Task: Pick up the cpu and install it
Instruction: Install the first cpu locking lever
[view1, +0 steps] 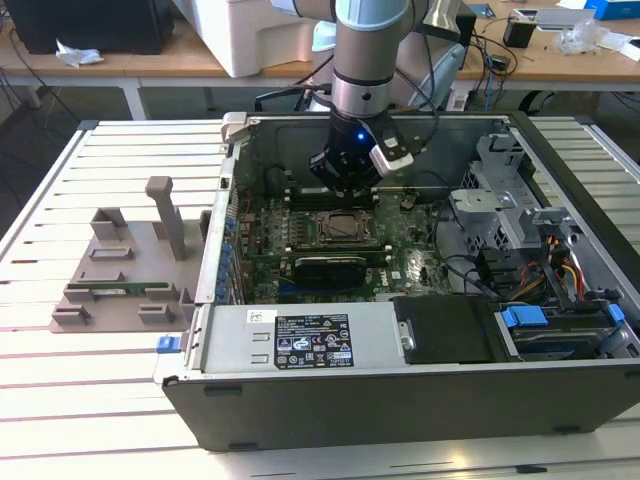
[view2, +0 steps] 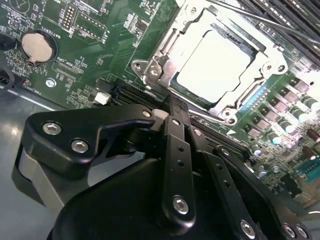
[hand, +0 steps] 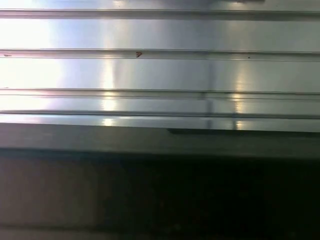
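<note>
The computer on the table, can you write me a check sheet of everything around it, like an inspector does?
Surface: slatted metal table; open computer case lies on it.
Job's things: cpu, silvery square, sits in the socket frame on the green motherboard.
Clutter: grey holder tray on the table at the exterior view's left.
Grippers: gripper is inside the case, close beside the socket, holding nothing seen.
Cables: coloured wire bundle at the case's exterior-view right; dark cables on the bench behind.
Surroundings: wooden bench behind the table.
</note>
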